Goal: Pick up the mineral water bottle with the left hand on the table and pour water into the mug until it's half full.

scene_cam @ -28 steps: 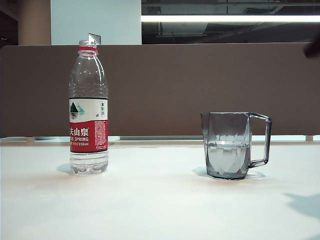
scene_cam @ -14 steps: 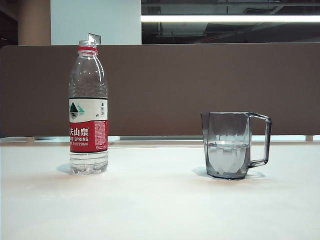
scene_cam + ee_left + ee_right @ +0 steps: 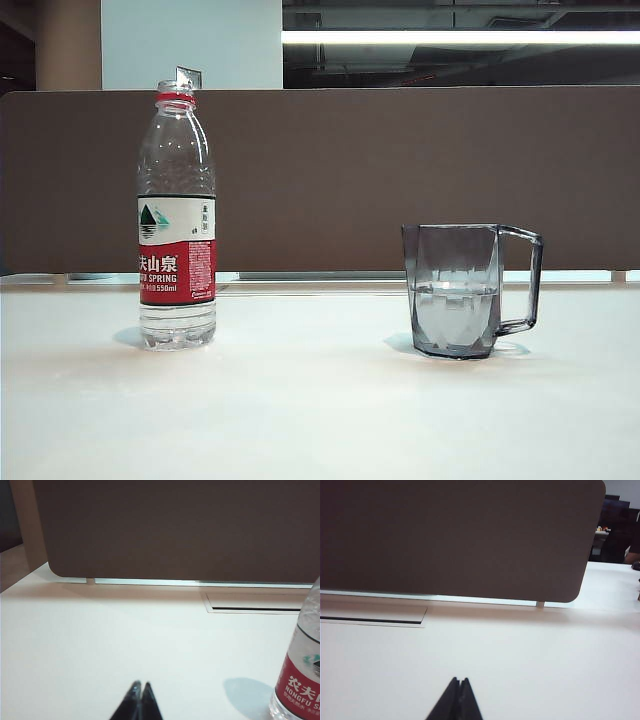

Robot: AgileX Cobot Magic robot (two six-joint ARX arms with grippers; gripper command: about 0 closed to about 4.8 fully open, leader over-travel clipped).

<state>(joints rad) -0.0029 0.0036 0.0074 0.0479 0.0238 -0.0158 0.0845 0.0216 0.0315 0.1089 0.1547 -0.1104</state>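
Mineral water bottle upright on table left side, mug well apart to its right, wide bare surface between. Left gripper jaws together, low over table near bottle. Right gripper jaws together over bare tabletop, brown partition at the far edge.

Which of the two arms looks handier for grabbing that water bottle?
Left. Its wrist view shows the mineral water bottle near the shut left gripper; the right gripper, also shut, sees only bare table.
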